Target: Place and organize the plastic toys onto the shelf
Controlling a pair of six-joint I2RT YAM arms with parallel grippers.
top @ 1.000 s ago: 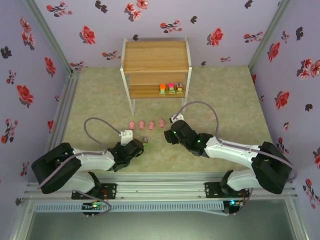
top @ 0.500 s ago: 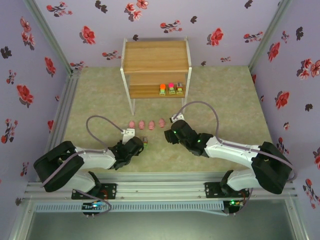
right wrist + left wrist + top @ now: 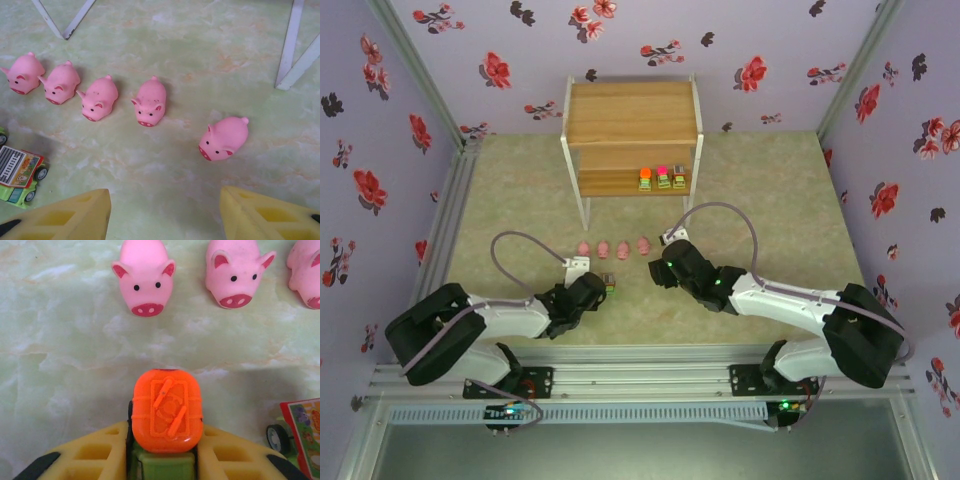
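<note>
My left gripper (image 3: 165,440) is shut on a blocky plastic toy with an orange top (image 3: 166,410) and a green base, low over the mat. Three pink pigs (image 3: 145,282) stand just beyond it. Beside it on the right lies a green toy car with a printed top (image 3: 300,432), also seen in the top view (image 3: 609,283). My right gripper (image 3: 165,210) is open over bare mat, with a row of pink pigs (image 3: 151,102) ahead and one apart (image 3: 224,138). The shelf (image 3: 633,120) stands at the back with three blocky toys (image 3: 662,178) on its lower tier.
White shelf legs (image 3: 292,47) rise just beyond the pigs in the right wrist view. Both arms lie low on the green mat (image 3: 770,200) near its front edge. Flowered walls close in the mat on three sides.
My left gripper has shut on the orange-topped toy and edged slightly forward. The right arm and the pigs have not moved.
</note>
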